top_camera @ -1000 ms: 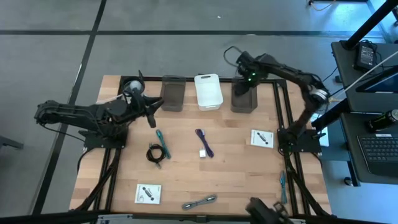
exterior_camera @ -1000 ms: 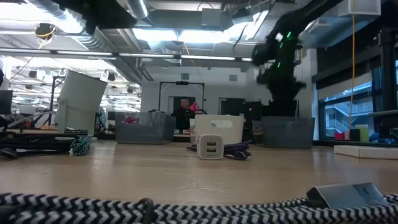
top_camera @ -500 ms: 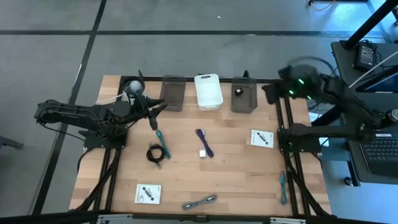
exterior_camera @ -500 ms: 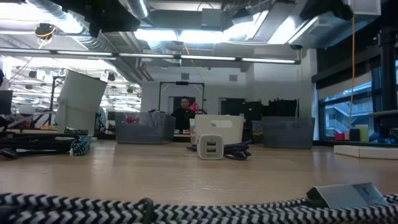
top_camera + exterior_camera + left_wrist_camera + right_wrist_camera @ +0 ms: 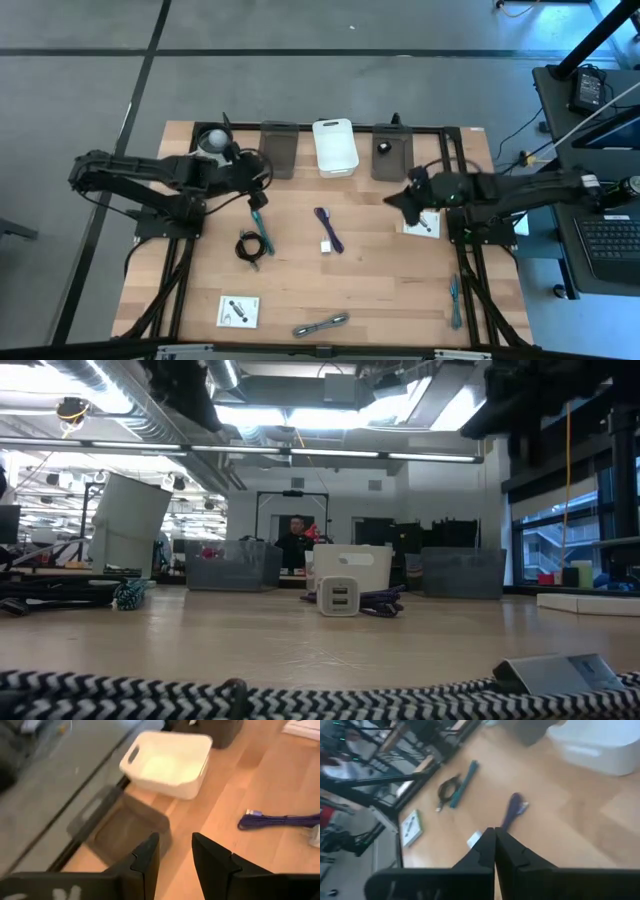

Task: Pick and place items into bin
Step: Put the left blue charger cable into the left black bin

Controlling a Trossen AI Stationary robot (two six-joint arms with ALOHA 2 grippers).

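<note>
Items lie loose on the wooden table (image 5: 380,270): a bundled teal cable (image 5: 256,218), a coiled black cable (image 5: 252,245), a purple strap (image 5: 328,228) with a white cube (image 5: 327,246), two white cards (image 5: 421,222) (image 5: 239,311), a bundled grey cable and a second bundled teal cable (image 5: 455,300). At the far edge stand a dark bin (image 5: 277,148), a white bin (image 5: 335,146) and another dark bin (image 5: 391,160) holding a small black item (image 5: 383,146). My left gripper (image 5: 175,840) (image 5: 262,183) hovers open near the left dark bin. My right gripper (image 5: 494,831) (image 5: 390,198) hovers shut beside the right card.
A pale round cup with a ball (image 5: 211,138) stands at the far left corner. Black frame rails (image 5: 462,250) run along the table's left and right sides by the arm bases. In the low view a striped braided cable (image 5: 200,695) lies along the near edge.
My right gripper has left the right dark bin, drawn back to the right and come back toward the near side over the table by the right card; a black item now shows in that bin. My left gripper has turned and come down slightly.
</note>
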